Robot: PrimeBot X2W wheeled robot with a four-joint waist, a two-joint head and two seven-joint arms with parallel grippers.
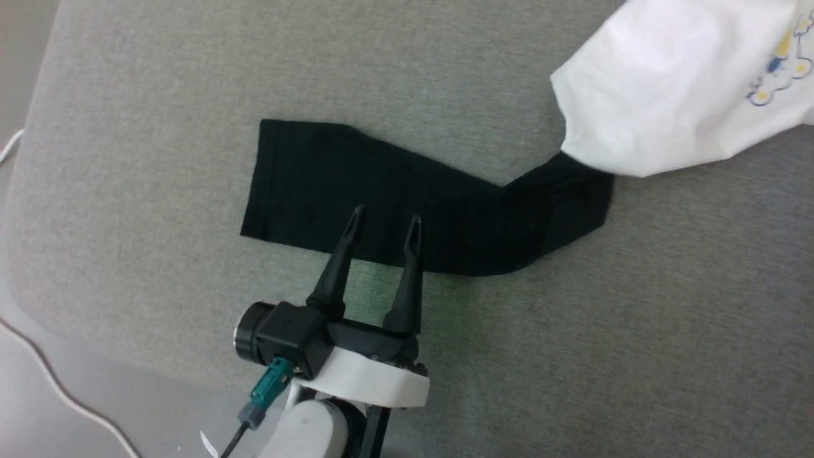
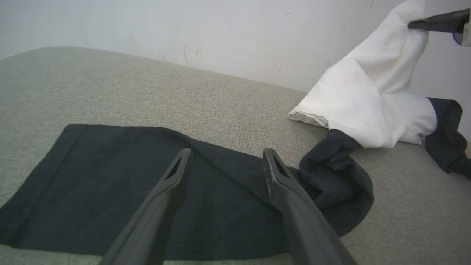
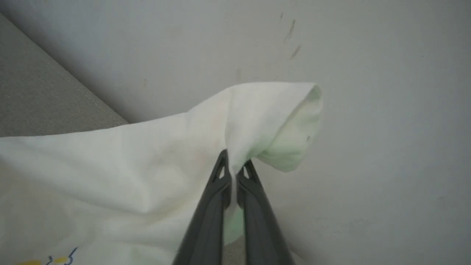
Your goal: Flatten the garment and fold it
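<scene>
Right gripper [image 3: 232, 167] pinches the T-shirt [image 1: 668, 83]'s raised white edge, left gripper [image 1: 385, 219] hangs wide open, empty, over its black sleeve [image 1: 318, 172] on the grey surface [image 1: 445, 57]; flattening looks barely started, folding untouched.

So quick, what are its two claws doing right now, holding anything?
Left gripper: open, holding nothing.
Right gripper: shut on the white cotton T-shirt with black sleeves.
</scene>
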